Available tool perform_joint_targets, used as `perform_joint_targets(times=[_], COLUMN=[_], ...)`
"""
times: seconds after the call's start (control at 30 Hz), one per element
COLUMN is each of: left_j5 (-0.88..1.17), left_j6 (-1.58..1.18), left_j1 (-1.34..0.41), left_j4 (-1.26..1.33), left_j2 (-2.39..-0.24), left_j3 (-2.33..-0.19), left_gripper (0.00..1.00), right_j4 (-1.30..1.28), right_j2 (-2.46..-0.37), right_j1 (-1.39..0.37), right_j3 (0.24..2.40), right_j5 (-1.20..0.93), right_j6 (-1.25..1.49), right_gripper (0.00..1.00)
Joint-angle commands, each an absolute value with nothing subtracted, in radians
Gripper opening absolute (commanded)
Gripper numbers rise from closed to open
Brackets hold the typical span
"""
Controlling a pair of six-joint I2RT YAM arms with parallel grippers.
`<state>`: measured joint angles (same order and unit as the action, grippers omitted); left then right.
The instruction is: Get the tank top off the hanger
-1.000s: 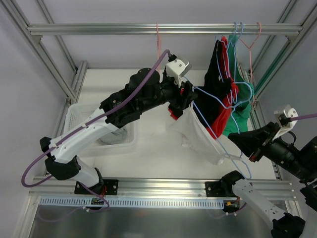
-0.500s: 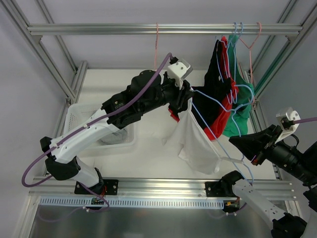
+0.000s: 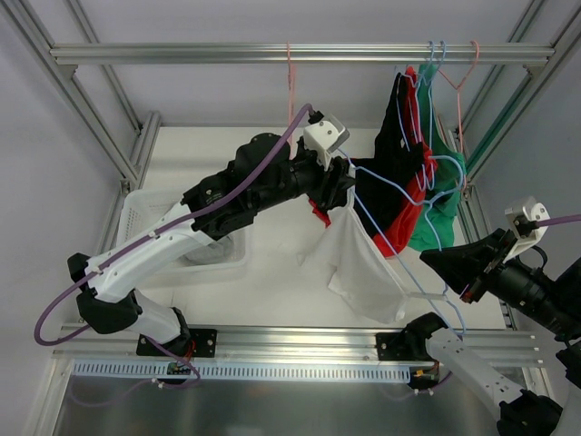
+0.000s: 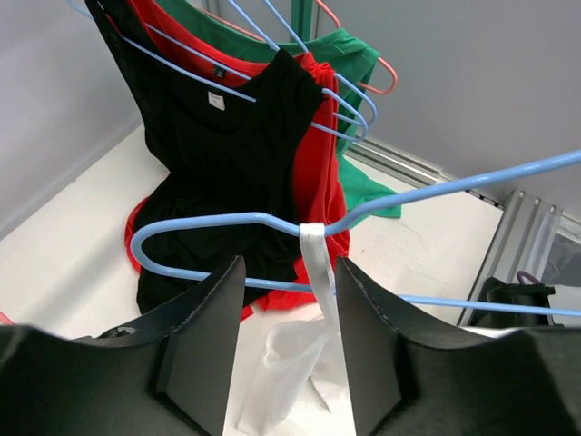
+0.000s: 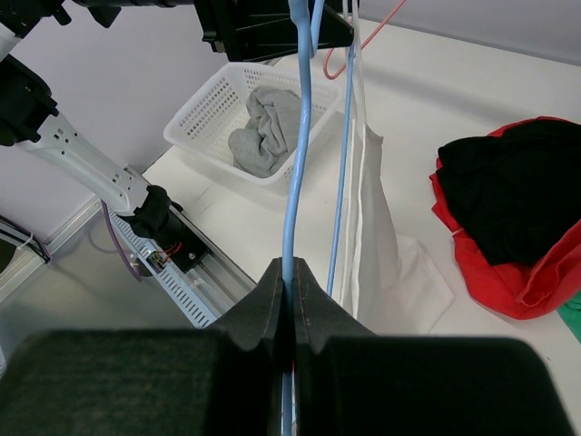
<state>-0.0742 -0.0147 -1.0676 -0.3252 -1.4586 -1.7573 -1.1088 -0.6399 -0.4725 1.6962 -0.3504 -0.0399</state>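
The white tank top [image 3: 357, 263] hangs by both straps [image 4: 317, 259] from a light-blue hanger [image 4: 227, 218], one at the end by my left gripper, the other on my right gripper's side; its body droops to the table. My left gripper [image 3: 338, 182] is open. In the left wrist view [image 4: 289, 309] its fingers [image 4: 204, 336] stand on either side of the strap just below the hanger wire, without closing on it. My right gripper [image 3: 447, 275] is shut on the hanger's other end [image 5: 298, 182], holding it up at a slant; its pads [image 5: 272, 300] press the wire. The tank top also shows in the right wrist view [image 5: 372, 227].
A white basket [image 3: 145, 213] with a grey garment [image 5: 268, 127] sits at the left. Black, red and green garments [image 3: 407, 159] hang on hangers from the top rail [image 3: 227, 53], close behind the left gripper. An empty pink hanger [image 3: 290, 77] hangs mid-rail.
The tank top is still on the hanger, with a strap round each side. The left arm shifted slightly left. The right gripper kept hold.
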Motion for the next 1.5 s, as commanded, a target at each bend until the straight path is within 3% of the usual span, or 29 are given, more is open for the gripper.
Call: perform_joint_targets(times=[0.0, 0.23, 0.37, 0.53, 0.6, 0.73, 0.9, 1.0, 1.27, 1.47], left_j5=[-0.032, -0.017, -0.023, -0.029, -0.038, -0.041, -0.052, -0.064, -0.222, -0.197], left_j6=[-0.023, -0.023, -0.020, -0.017, -0.011, -0.009, -0.009, -0.009, 0.003, 0.003], left_j1=[-1.074, -1.074, -1.074, -1.074, -1.074, -1.074, -1.074, -1.074, -1.072, -1.071], left_j4=[-0.281, -0.276, -0.272, -0.264, -0.262, -0.261, -0.261, -0.261, -0.261, -0.261], left_j2=[-1.408, -1.394, -1.404, -1.428, -1.436, -1.448, -1.444, -1.431, -1.405, -1.397], left_j3=[-1.741, -1.726, -1.730, -1.746, -1.752, -1.758, -1.750, -1.738, -1.730, -1.704], left_gripper=[0.47, 0.46, 0.40, 0.45, 0.36, 0.31, 0.07, 0.00, 0.00, 0.00], right_j4=[-1.068, -1.066, -1.065, -1.062, -1.062, -1.060, -1.060, -1.058, -1.054, -1.052], right_j2=[-0.655, -0.663, -0.660, -0.658, -0.657, -0.653, -0.657, -0.661, -0.627, -0.574], right_j1=[-0.471, -0.471, -0.471, -0.471, -0.471, -0.471, -0.471, -0.471, -0.471, -0.471], right_j3=[1.710, 1.710, 1.717, 1.718, 1.718, 1.720, 1.718, 1.712, 1.628, 1.586], right_j5=[-0.333, -0.325, -0.336, -0.365, -0.371, -0.382, -0.373, -0.371, -0.354, -0.360], right_j6=[-0.057, -0.051, -0.046, -0.040, -0.038, -0.037, -0.040, -0.041, -0.075, -0.081], right_gripper=[0.00, 0.00, 0.00, 0.00, 0.00, 0.00, 0.00, 0.00, 0.00, 0.00])
